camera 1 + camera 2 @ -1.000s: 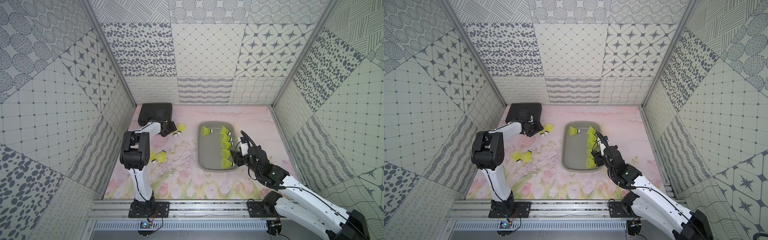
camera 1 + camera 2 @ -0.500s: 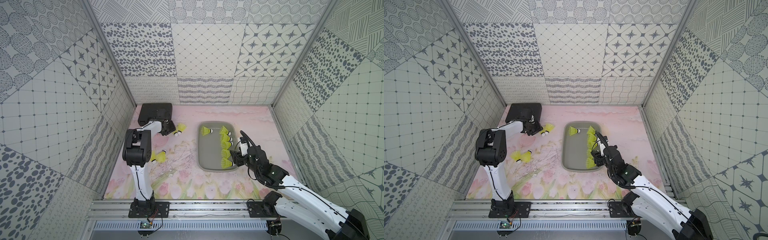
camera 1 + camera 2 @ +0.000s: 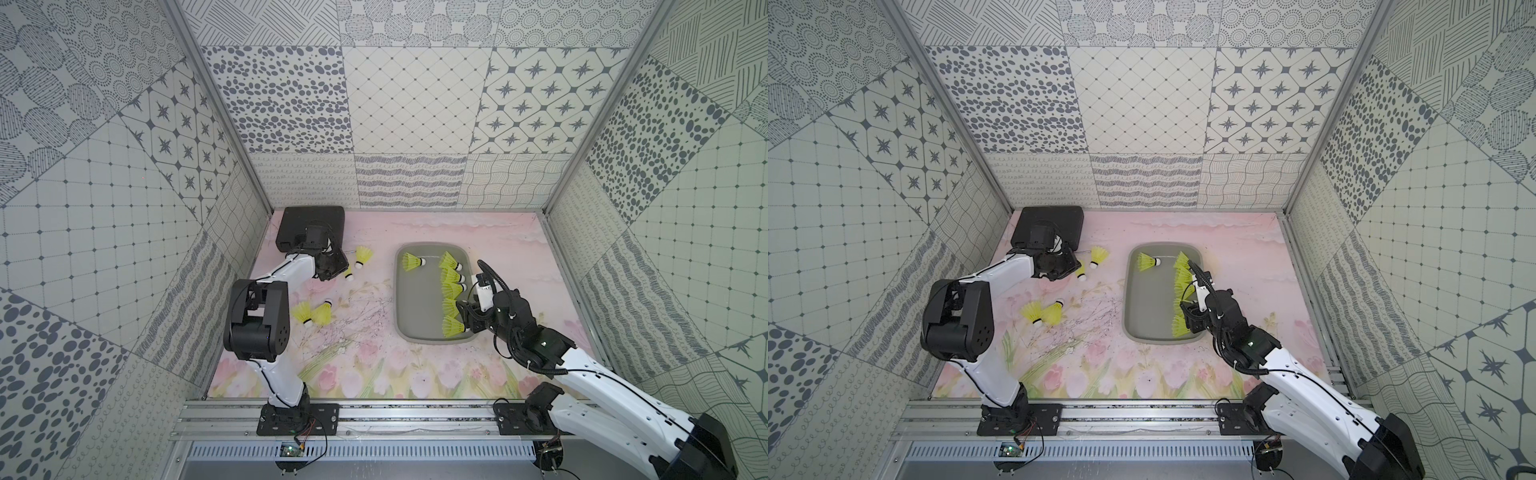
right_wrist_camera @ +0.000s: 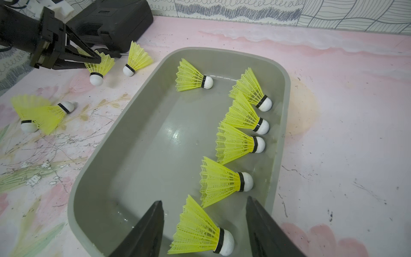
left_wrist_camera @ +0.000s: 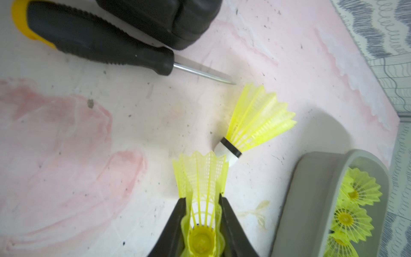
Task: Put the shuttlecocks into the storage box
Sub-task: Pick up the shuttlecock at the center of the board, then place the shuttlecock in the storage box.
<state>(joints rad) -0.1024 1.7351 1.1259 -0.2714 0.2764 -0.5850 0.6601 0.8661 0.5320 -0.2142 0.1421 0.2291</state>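
Note:
My left gripper [image 5: 202, 198] is shut on the skirt of a neon yellow shuttlecock [image 5: 201, 173], its white cork pointing down at the mat [image 4: 96, 79]. A second shuttlecock [image 5: 255, 122] lies just beyond it. Two more [image 3: 301, 312] [image 3: 323, 313] lie side by side on the mat near the left arm. The grey storage box [image 3: 415, 307] holds several shuttlecocks along its right wall. My right gripper [image 4: 204, 200] hangs open over the box's near right corner, with a loose shuttlecock [image 4: 200, 233] lying on the box floor between its fingers.
A black hard case [image 3: 311, 226] sits in the far left corner, behind the left gripper [image 3: 338, 270]. A black-handled screwdriver [image 5: 95, 42] lies in front of it, its tip close to the second shuttlecock. Patterned walls close in the mat on three sides.
The left gripper has closed onto the shuttlecock's skirt, and the left arm's elbow has shifted slightly. The right arm has not moved.

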